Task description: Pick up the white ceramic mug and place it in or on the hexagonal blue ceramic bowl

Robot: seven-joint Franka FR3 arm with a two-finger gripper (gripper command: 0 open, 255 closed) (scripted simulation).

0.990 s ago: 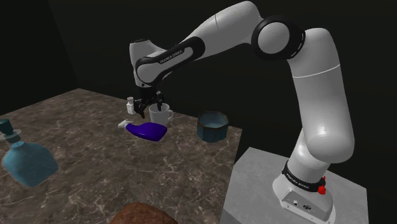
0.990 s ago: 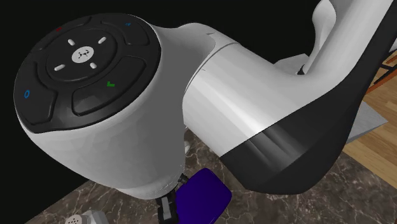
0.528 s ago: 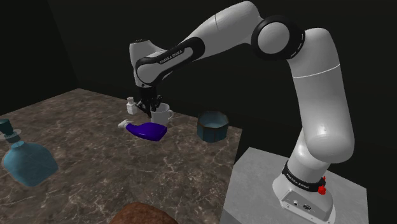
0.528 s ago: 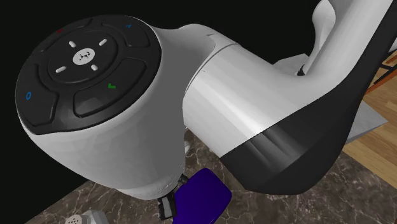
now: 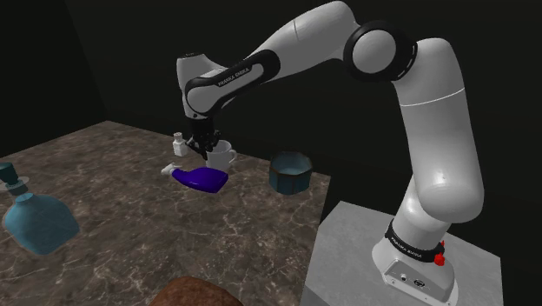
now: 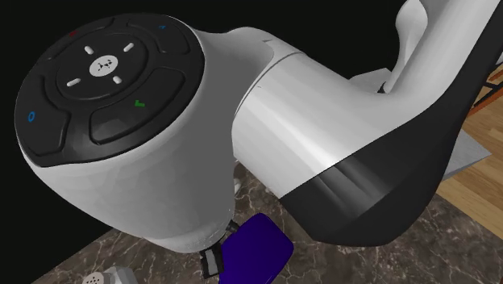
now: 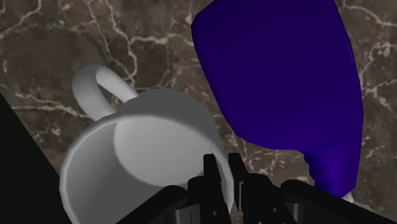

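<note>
Gripper (image 7: 221, 168) is clamped on the rim of the white mug (image 7: 130, 149), just beside a purple bottle (image 7: 280, 70) on the table (image 5: 130, 235). Grasp looks done; carrying it to the blue bowl (image 5: 289, 172) remains.

place: home | cues: dark marbled tabletop (image 5: 130, 187), wooden floor (image 6: 481, 161), teal bottle (image 5: 36, 222)

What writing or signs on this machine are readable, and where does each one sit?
"FRANKA EMIKA", faint, on the arm's black forearm band.
Lettering on the black base ring: too small to read.
Black button disc: no words, just a green tick, blue circle, white marks.
</note>
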